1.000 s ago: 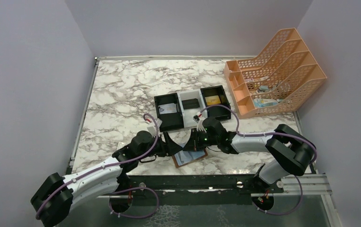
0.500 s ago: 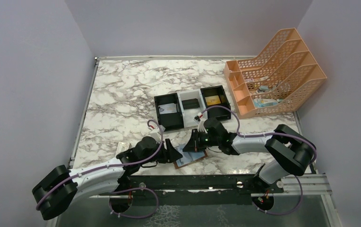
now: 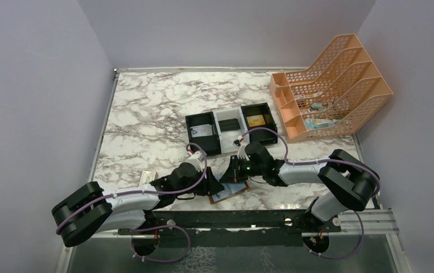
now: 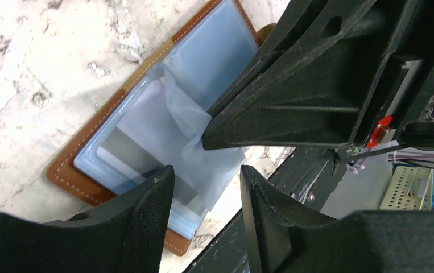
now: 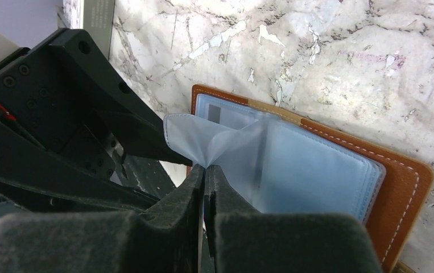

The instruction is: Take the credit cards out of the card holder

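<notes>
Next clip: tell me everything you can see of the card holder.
The card holder is a small brown leather wallet with pale stitching, lying open and flat on the marble table near its front edge. Inside is a stack of clear bluish plastic sleeves; a pale card shows through one. The right gripper, jaws shut, pinches one sleeve and lifts it off the stack. The left gripper, jaws apart, hovers at the sleeves' open edge; contact is unclear.
</notes>
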You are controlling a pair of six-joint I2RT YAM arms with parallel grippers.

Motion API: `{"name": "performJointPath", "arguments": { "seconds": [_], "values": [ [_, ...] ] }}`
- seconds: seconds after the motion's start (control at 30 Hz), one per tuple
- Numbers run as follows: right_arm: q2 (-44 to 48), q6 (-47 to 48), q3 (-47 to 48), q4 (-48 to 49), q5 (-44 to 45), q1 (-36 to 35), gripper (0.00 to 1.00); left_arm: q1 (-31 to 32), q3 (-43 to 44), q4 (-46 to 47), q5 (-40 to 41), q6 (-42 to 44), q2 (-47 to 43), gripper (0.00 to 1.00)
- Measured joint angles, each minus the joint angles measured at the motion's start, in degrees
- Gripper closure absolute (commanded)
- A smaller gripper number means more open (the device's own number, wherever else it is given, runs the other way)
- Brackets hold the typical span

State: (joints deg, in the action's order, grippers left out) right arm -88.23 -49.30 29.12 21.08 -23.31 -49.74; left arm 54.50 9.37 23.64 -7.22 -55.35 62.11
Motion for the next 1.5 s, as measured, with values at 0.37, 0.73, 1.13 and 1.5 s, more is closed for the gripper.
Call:
{"name": "performJointPath", "arguments": {
  "seconds": [0.37, 0.73, 1.13, 1.5],
  "values": [
    [0.87, 0.02, 0.00, -0.98, 0.15, 0.37, 0.77, 0.00, 3.02, 4.09, -0.48, 2.08, 5.38, 0.58],
    [8.98, 3.72, 3.52, -15.04, 11.74, 1.44, 0.54, 0.02, 4.09, 7.21, -2.38, 2.34, 8.26, 0.59],
    [22.47, 7.28, 3.56, -28.63, 29.31, 3.76, 0.52, 1.22, 12.09, 8.83, -2.67, 2.67, 16.44, 0.64],
    [30.60, 8.26, -0.04, -30.56, 32.96, 4.09, 0.52, 5.79, 18.67, 8.96, -2.47, 4.15, 26.51, 0.58]
  ]
}}
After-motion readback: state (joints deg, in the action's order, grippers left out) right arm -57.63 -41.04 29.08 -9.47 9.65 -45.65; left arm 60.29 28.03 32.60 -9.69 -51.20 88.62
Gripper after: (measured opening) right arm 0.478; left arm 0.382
